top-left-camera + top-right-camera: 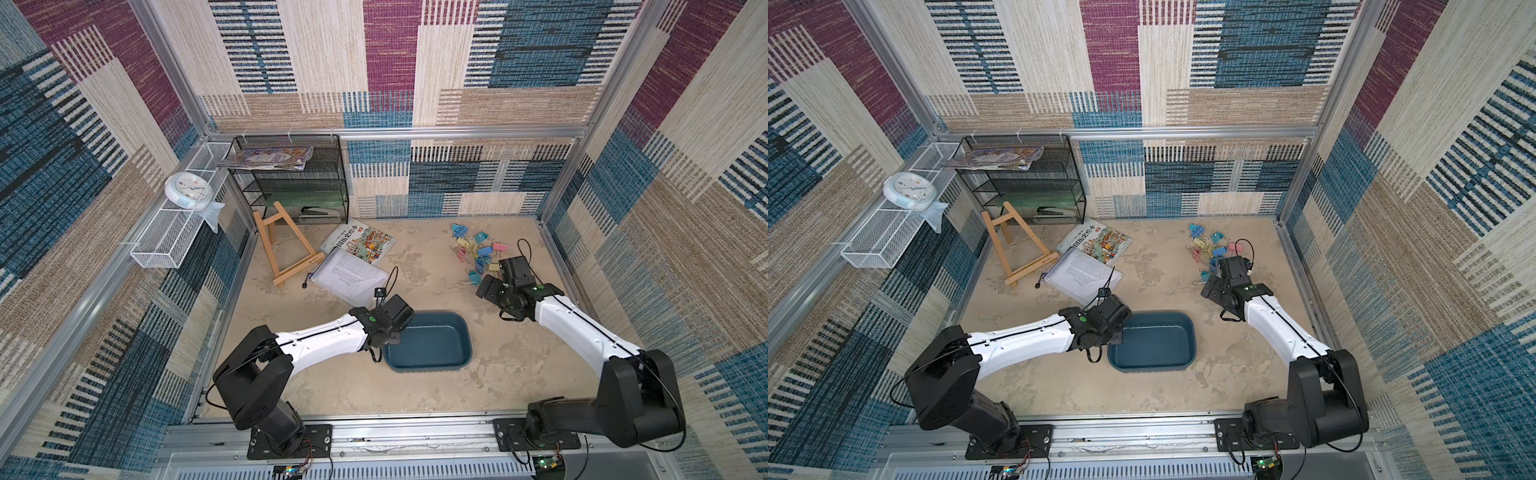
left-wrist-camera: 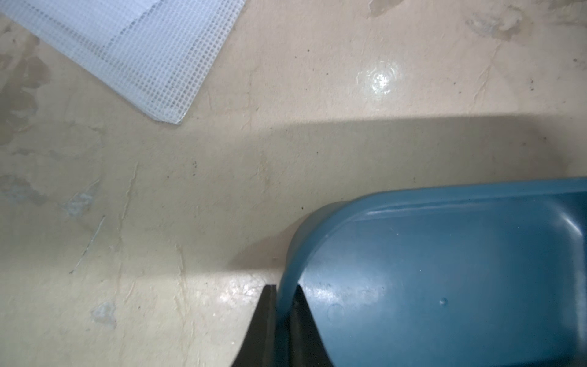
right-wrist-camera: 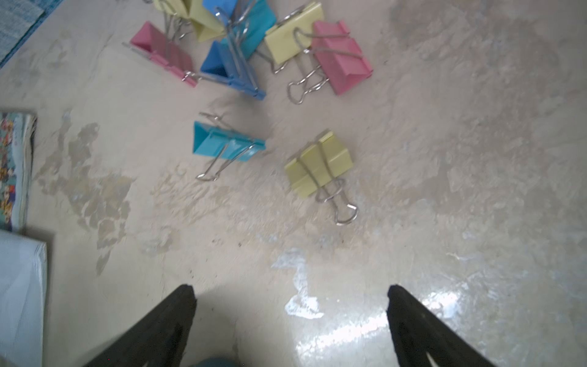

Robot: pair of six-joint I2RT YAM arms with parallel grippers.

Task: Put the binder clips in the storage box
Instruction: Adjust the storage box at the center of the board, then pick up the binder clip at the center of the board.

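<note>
left pincer (image 2: 283,287) pinches smooth rounded storage box (image 2: 444,270) wall; folded-metal binder clips (image 3: 317,165) loose.

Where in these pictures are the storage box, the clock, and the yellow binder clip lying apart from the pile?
storage box (image 1: 432,343): a top view, its bare inner floor.
clock (image 1: 187,189): a top view, its white face.
yellow binder clip (image 3: 319,165): right wrist view, its folded yellow body.

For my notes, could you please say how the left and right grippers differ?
The left gripper is shut on the wall of the dark teal plastic storage box; the right gripper is open, holding nothing. The left is at the box; the right faces the pastel metal binder clips. Both have black fingers.
</note>
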